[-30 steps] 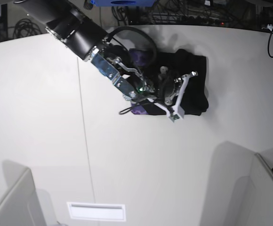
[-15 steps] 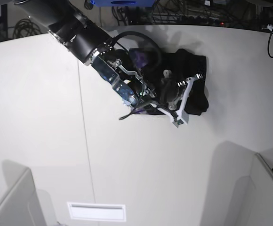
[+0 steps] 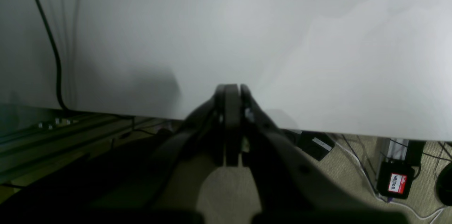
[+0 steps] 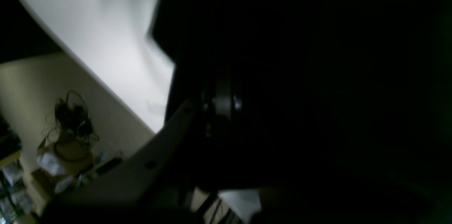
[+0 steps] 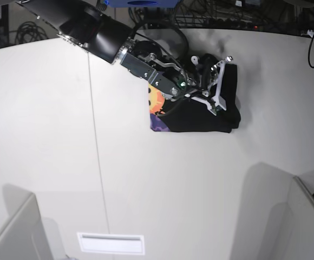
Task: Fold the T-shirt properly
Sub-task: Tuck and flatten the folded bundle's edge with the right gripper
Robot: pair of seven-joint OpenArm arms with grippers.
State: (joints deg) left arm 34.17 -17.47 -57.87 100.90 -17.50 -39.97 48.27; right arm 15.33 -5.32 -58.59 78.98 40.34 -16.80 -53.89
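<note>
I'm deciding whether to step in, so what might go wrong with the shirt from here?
The right gripper is above the T-shirt, so it might drag cloth as it moves. The sun print shows beside the black part, so the fold could end uneven.

Surface (image 5: 48,151): white, glossy, with a thin seam running lengthwise on one side. Soft shadows at its lower corners, beside pale angular panels (image 5: 13,227). White-framed rectangle (image 5: 111,243) at near edge. Left wrist view: grey-brown floor (image 3: 229,192) beyond the edge, cables (image 3: 363,171), black box with red-and-white label (image 3: 394,179).
</note>
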